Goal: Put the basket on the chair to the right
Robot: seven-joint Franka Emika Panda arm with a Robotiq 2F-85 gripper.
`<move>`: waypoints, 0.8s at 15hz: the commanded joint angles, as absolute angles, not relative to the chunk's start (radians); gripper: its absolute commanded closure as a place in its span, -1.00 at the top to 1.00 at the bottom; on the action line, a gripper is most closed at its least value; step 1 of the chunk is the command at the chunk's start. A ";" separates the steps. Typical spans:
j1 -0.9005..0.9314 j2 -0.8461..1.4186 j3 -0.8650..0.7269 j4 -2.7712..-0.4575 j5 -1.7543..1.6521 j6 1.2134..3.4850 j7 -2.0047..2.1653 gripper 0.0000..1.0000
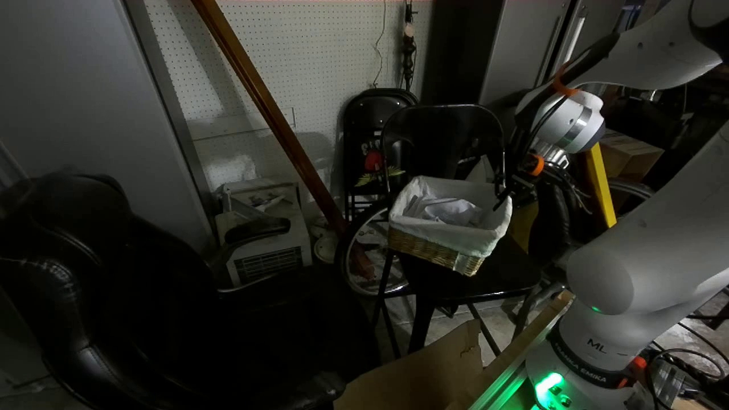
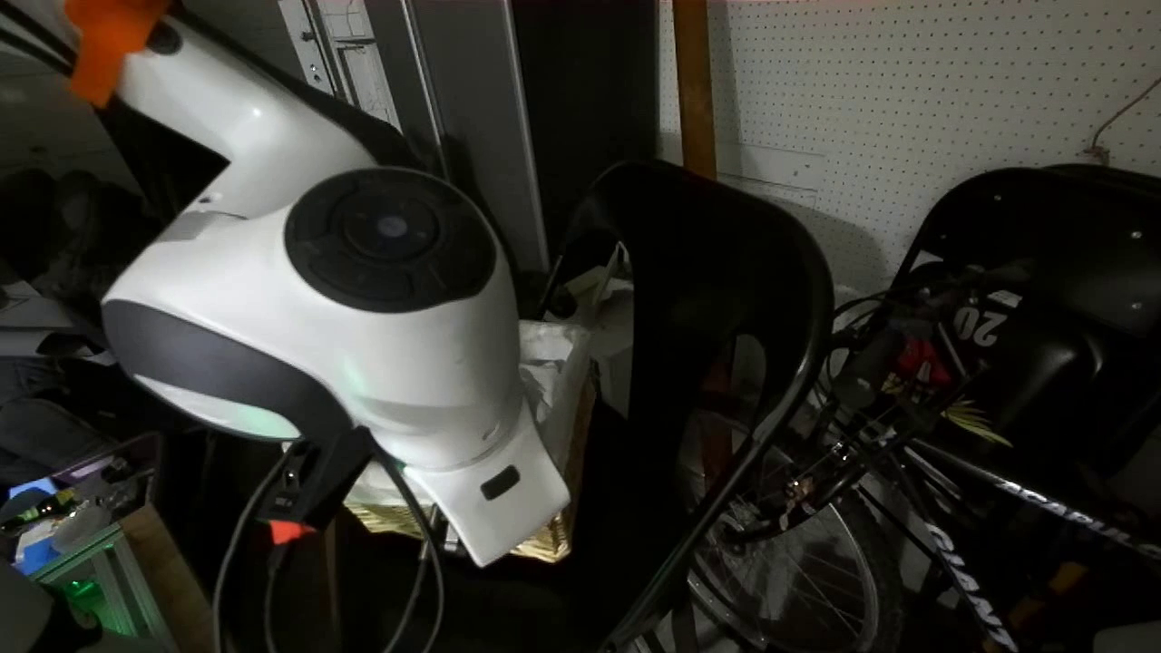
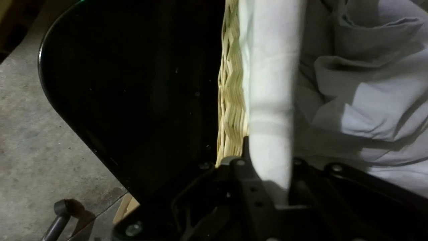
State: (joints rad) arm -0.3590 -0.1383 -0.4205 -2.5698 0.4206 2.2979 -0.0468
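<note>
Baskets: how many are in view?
1: the white-lined wicker basket, on or just above the seat of the thin-legged black chair, with the gripper at its rim. Others may be hidden in shadow.

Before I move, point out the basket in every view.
In an exterior view: basket, right of centre.
In an exterior view: basket, left of centre, mostly hidden behind the robot arm.
In the wrist view: basket, filling the right half.
Shared landmark: the chair beneath, its back in both exterior views, its seat at left in the wrist view.
</note>
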 commanded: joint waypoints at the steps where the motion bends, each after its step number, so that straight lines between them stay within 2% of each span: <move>1: -0.353 -0.091 -0.421 -2.534 0.509 2.341 -0.066 -0.93; 2: -0.355 -0.085 -0.418 -2.531 0.512 2.350 -0.062 -0.93; 3: -0.355 -0.079 -0.414 -2.530 0.507 2.362 -0.057 -0.23; 5: -0.357 -0.076 -0.407 -2.527 0.480 2.361 -0.045 -0.11; 12: -0.363 -0.149 -0.370 -2.544 0.314 2.351 0.067 0.86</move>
State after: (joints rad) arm -0.3577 -0.0944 -0.3896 -2.5329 0.4095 2.3609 -0.0114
